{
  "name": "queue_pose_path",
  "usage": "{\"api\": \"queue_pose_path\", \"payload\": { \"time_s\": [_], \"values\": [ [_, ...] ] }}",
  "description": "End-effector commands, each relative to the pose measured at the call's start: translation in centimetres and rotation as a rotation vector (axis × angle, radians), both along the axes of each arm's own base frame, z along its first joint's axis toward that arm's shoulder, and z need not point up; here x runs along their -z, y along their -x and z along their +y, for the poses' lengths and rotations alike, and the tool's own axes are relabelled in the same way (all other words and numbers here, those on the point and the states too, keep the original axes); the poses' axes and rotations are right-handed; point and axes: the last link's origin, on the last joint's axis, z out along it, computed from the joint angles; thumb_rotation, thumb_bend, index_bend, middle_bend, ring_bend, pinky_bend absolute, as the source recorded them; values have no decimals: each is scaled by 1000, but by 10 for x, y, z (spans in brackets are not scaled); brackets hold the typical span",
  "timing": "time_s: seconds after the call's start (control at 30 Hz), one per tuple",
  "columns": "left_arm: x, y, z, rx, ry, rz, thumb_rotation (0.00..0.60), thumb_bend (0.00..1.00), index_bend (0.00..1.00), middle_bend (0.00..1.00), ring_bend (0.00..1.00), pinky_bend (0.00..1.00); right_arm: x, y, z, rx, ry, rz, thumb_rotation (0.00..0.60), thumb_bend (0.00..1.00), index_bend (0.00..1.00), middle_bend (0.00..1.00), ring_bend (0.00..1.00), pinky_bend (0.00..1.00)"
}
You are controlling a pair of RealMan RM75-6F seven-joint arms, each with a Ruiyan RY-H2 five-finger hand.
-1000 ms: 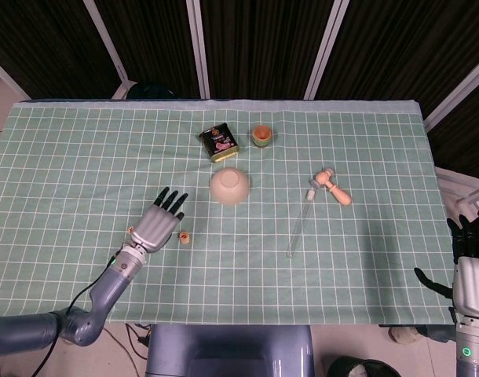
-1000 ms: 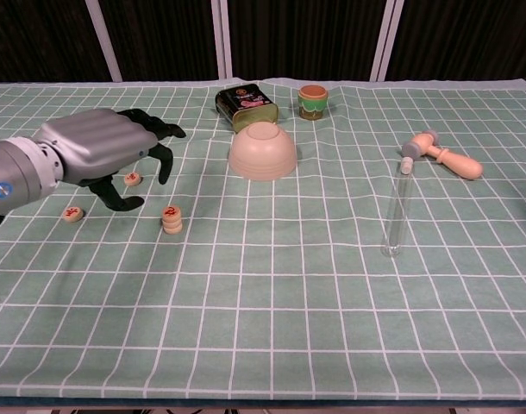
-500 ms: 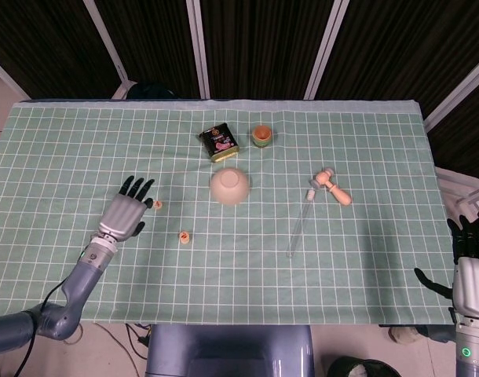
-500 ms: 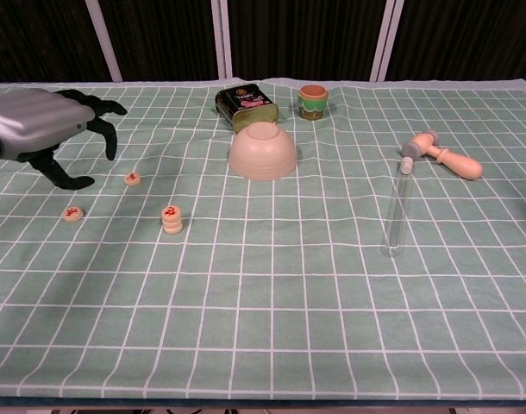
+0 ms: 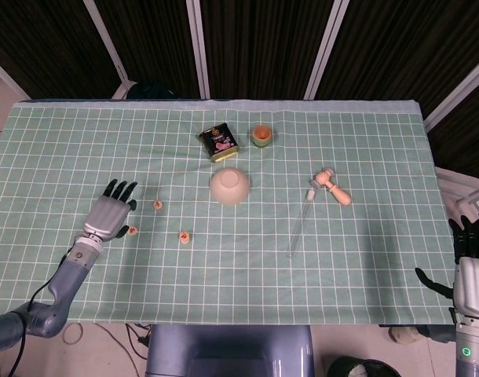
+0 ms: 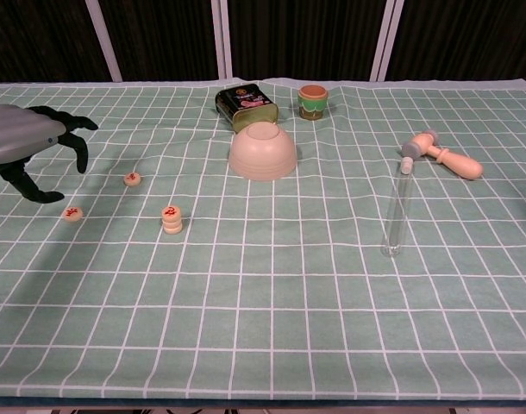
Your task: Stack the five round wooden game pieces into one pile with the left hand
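Note:
A short pile of round wooden pieces (image 6: 172, 219) (image 5: 184, 236) with a red mark on top stands on the green checked cloth. Two single pieces lie flat to its left: one (image 6: 133, 178) (image 5: 157, 204) further back, one (image 6: 72, 213) (image 5: 132, 230) nearer the left edge. My left hand (image 5: 111, 214) (image 6: 28, 147) hovers left of them, fingers spread and curved, holding nothing. It is just beside the nearer single piece, apart from it. My right hand (image 5: 469, 253) hangs off the table's right front corner, fingers apart and empty.
An upturned cream bowl (image 6: 262, 151) sits mid-table, with a dark tin (image 6: 246, 105) and a small orange-lidded jar (image 6: 313, 101) behind it. A clear tube (image 6: 397, 211) and a wooden mallet (image 6: 442, 154) lie to the right.
My left hand has pulled back leftward, away from the pile and off the two single pieces, which now show uncovered. The pieces and my right hand have not moved.

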Motion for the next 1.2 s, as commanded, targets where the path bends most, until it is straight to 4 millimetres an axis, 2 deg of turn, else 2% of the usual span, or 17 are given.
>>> {"api": "queue_pose_path", "payload": {
  "time_s": [0.03, 0.37, 1.2],
  "values": [
    [2, 5, -6, 6, 16, 13, 600, 254, 395, 7, 0, 0, 0, 0, 0, 1, 1, 0, 600, 234, 90, 13, 0, 0],
    [6, 13, -16, 22, 37, 41, 600, 254, 402, 7, 0, 0, -1, 0, 0, 1, 7, -3, 600, 233, 89, 13, 0, 0],
    [24, 11, -14, 37, 45, 60, 600, 276, 470, 7, 0, 0, -2, 0, 0, 4, 14, -10, 600, 233, 90, 13, 0, 0]
  ]
}}
